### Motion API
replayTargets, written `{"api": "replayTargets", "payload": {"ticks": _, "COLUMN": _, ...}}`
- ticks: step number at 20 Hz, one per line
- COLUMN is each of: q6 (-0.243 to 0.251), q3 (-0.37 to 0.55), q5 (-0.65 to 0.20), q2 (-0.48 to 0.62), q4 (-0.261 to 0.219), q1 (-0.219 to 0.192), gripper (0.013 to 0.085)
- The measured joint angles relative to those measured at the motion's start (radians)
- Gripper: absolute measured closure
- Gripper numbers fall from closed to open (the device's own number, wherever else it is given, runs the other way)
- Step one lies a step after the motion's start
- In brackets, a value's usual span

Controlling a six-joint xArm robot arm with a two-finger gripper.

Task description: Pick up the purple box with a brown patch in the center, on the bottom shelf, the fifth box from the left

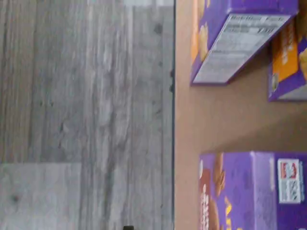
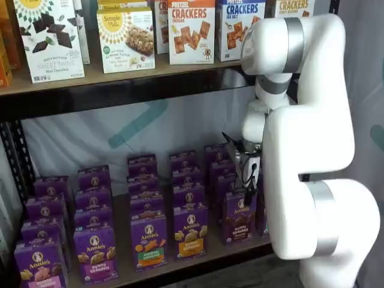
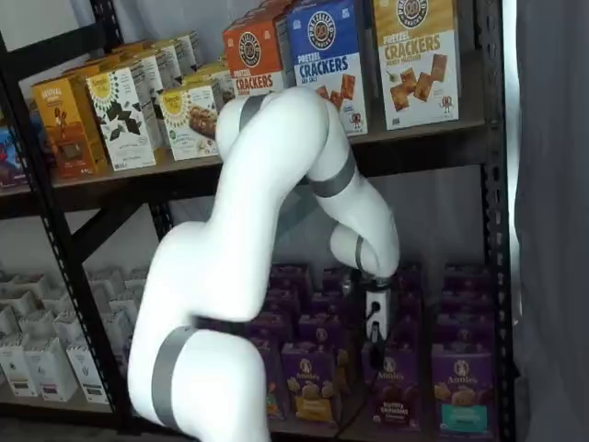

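Purple cartons line the bottom shelf (image 2: pixel 126 273) in both shelf views, orange-banded ones to the left, and the purple box (image 2: pixel 239 218) with the brown band stands untouched in the front row, just under the claw (image 2: pixel 247 195). That claw hangs low over it; its fingers are too small and side-on to read, though I judge them spread wide and empty. Reaching is about done; gripping and lifting are left

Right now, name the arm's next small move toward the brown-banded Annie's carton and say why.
Probably close the fingers: in both shelf views the fingers reach below the top of the purple box at the bottom shelf front, already around it.
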Motion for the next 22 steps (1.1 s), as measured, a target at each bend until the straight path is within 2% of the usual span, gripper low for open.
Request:
{"api": "replayTargets", "payload": {"ticks": 3, "q6": -0.115, "q3": -0.011, "q5": 0.033, "q2": 0.002, "q4": 0.137, "q1": 0.000, "gripper": 0.0130}}
{"api": "replayTargets", "payload": {"ticks": 5, "q6": -0.158, "q3": -0.022, "q5": 0.058, "q2": 0.004, "q4": 0.190, "q1": -0.001, "gripper": 0.0130}}
{"api": "replayTargets", "payload": {"ticks": 7, "q6": -0.178, "q3": -0.025, "q5": 0.058, "q2": 0.006, "q4": 0.218, "q1": 0.002, "gripper": 0.0130}}
{"api": "replayTargets", "payload": {"ticks": 16, "q6": -0.163, "q3": -0.086, "q5": 0.036, "q2": 0.059, "q4": 0.217, "q1": 0.015, "gripper": 0.0130}}
{"api": "replayTargets", "payload": {"ticks": 22, "q6": -0.150, "q3": -0.133, "q5": 0.013, "q2": 0.104, "q4": 0.195, "q1": 0.010, "gripper": 0.0130}}
